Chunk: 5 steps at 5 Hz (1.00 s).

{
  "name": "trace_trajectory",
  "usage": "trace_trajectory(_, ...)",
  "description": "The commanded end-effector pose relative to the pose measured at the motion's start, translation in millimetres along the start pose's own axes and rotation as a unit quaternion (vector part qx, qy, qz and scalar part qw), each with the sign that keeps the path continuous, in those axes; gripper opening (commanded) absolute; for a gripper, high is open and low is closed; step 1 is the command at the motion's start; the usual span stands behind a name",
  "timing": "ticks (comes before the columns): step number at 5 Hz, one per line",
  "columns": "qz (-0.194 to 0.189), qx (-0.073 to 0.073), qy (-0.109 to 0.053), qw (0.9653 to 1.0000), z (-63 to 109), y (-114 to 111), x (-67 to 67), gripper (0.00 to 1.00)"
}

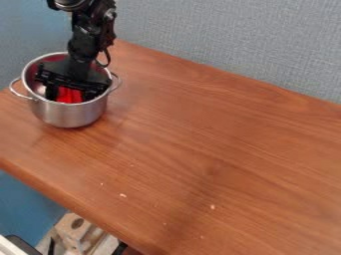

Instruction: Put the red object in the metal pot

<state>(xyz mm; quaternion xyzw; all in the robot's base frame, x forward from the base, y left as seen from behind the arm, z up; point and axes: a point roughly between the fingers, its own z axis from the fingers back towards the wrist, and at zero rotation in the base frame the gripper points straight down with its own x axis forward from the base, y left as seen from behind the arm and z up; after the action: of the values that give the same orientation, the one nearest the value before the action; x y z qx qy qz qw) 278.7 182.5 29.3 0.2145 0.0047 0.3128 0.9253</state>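
Red plastic block (pixel 70 96), bright and ridged, sits inside a round, shiny steel pot (pixel 72 113) at the far left corner of a reddish-brown wooden worktop (pixel 220 149), partly hidden by the black robotic hand (pixel 74 82) reaching down from above. The hand is lowered into the mouth of the pot, its dark parts spread across the opening and over the block, with red showing between them and the near rim. How far the hand is open cannot be told from this angle, nor whether it has hold of the block. The pot stands upright, its straight silver side facing the camera and a thin wire handle (pixel 19 89) looping out at the left of the frame. A jointed black arm (pixel 92 27) descends from the top edge of the frame, above the pot. Behind the worktop rises a grey textured wall panel (pixel 240 40), with a blue surface (pixel 27 30) at the left. Small pale specks (pixel 123 195) dot the wood toward the near edge. Below that edge, at the lower left, are a light-coloured wooden piece (pixel 75 225) and a dark cable (pixel 22 242).
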Motion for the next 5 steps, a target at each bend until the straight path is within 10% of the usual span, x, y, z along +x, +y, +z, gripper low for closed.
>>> trace_trajectory(1, -0.020, -0.003, 0.003, 0.9998, 2.6, -11.2, -2.8, 0.00)
trace_trajectory(5, -0.015, -0.002, 0.011, 0.9998, 4.2, -13.4, 1.0, 0.00)
